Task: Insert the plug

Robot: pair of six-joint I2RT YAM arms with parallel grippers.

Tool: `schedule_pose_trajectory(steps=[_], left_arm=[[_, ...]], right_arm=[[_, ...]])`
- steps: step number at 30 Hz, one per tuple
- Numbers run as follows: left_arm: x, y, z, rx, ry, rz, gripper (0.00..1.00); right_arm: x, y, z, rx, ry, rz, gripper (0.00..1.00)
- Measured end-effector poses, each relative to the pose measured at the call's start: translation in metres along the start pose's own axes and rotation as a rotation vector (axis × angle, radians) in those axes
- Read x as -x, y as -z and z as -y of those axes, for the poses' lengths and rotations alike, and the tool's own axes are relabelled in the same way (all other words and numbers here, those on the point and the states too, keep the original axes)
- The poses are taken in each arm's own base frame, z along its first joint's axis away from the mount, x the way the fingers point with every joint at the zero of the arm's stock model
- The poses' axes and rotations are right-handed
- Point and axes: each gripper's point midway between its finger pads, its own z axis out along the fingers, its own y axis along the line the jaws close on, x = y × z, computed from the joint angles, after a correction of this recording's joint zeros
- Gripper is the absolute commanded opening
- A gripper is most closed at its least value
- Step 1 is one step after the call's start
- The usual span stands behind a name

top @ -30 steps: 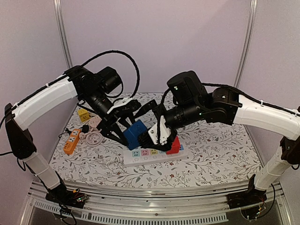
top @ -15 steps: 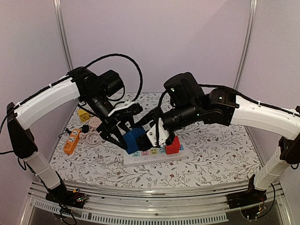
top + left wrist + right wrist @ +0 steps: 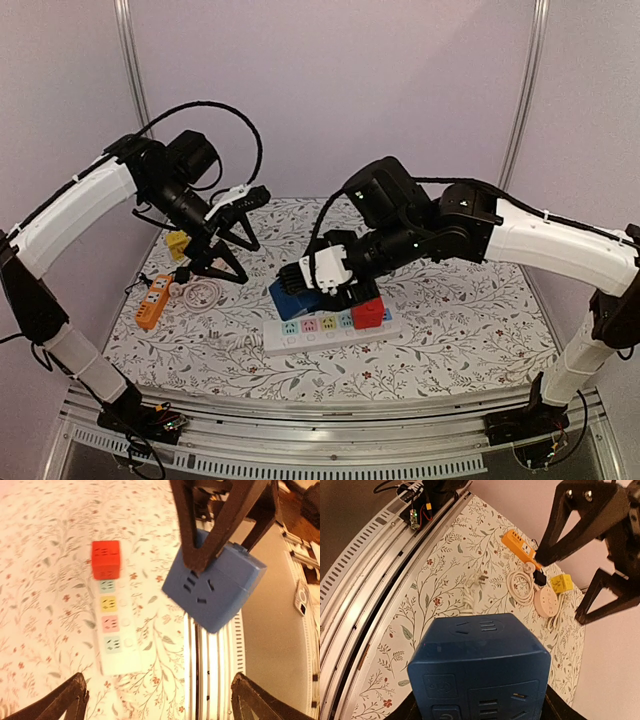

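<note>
Left gripper (image 3: 161,700) has let go and backed off to the left: jaws wide, nothing held. Blue plug cube (image 3: 285,300) is now carried by the right gripper (image 3: 318,280) alone, clamped, high above the table, left of the seated red cube (image 3: 368,313). Handover looks done; seating remains.

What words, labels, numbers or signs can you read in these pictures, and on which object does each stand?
No text reads clearly in any view.
Blue cube-shaped plastic adapter: raised marking low on one face, too blurred to read.
Long white plastic power strip: socket slots only, no lettering legible.
Orange plastic power strip: too small to tell.
</note>
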Motion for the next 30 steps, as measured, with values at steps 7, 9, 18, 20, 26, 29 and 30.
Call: schedule_pose_trajectory(steps=[7, 9, 18, 20, 26, 29, 30], left_arm=[[-0.047, 0.079, -0.037, 0.345, 0.21, 0.089, 0.99], [-0.062, 0.085, -0.041, 0.403, 0.257, 0.092, 1.0], [-0.102, 0.082, -0.064, 0.485, 0.391, 0.063, 0.99], [-0.101, 0.084, -0.067, 0.497, 0.389, 0.066, 1.0], [-0.103, 0.083, -0.073, 0.509, 0.395, 0.061, 0.99], [-0.105, 0.083, -0.075, 0.509, 0.402, 0.057, 0.99], [-0.105, 0.083, -0.075, 0.51, 0.402, 0.057, 0.99]], right_arm=[[-0.063, -0.035, 0.001, 0.076, -0.225, -0.296, 0.0], [-0.079, -0.049, 0.003, 0.092, -0.256, -0.379, 0.0], [-0.146, -0.096, -0.02, 0.206, -0.338, -0.649, 0.0], [-0.156, -0.095, -0.025, 0.225, -0.344, -0.684, 0.0], [-0.173, -0.091, -0.023, 0.234, -0.364, -0.724, 0.0], [-0.178, -0.092, -0.018, 0.228, -0.378, -0.724, 0.0], [-0.179, -0.092, -0.017, 0.226, -0.381, -0.724, 0.0]])
